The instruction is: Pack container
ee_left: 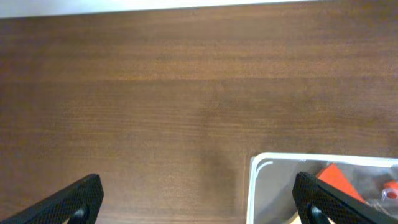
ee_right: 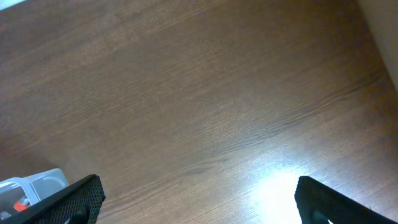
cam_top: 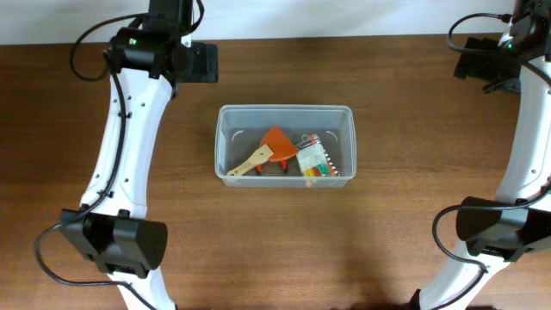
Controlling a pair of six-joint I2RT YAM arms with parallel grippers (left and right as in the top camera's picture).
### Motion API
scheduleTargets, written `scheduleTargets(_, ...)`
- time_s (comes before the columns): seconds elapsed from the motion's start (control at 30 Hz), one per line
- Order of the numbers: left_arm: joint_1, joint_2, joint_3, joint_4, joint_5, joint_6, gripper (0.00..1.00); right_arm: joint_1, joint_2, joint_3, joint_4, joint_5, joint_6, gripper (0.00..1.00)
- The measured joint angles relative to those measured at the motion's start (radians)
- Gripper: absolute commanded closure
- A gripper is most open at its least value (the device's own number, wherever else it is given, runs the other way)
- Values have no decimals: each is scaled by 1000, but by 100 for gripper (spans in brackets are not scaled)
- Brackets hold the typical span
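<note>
A dark brown wood-grain bench (cam_top: 344, 250) fills the scene, with a pale strip (cam_top: 344, 17) running along its far edge. Glare falls on the wood in the right wrist view.

The left end effector (ee_left: 199, 199) hangs above bare wood with its jaws spread wide, holding nothing. It is off the far left corner of the container and apart from it. In the left wrist view that corner shows beside its right finger (ee_left: 308, 190).

The container (cam_top: 225, 146) sits upright at mid-bench, between the arms. Inside it lie an orange spatula (cam_top: 267, 148) with a wooden handle and a clear packet (cam_top: 315, 159) of coloured pieces.

The right end effector (ee_right: 199, 199) is also spread wide and empty. It is near the far right of the bench, well apart from the container.
</note>
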Motion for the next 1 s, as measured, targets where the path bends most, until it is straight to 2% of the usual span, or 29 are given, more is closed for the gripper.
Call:
scheduleTargets(0.33,0,-4,0,-5,-3,5,1,0,0,0,0,0,0,1)
scheduleTargets(0.43,2,-51,-5,-6,-3,17,1,0,0,0,0,0,0,1)
scheduleTargets(0.57,3,-226,-7,-6,-6,43,1,0,0,0,0,0,1,1)
scheduleTargets(0.83,4,-760,2,-75,-68,58,1,0,0,0,0,0,1,1)
scheduleTargets(1.0,35,-1021,-113,-110,-94,58,1,0,0,0,0,0,0,1)
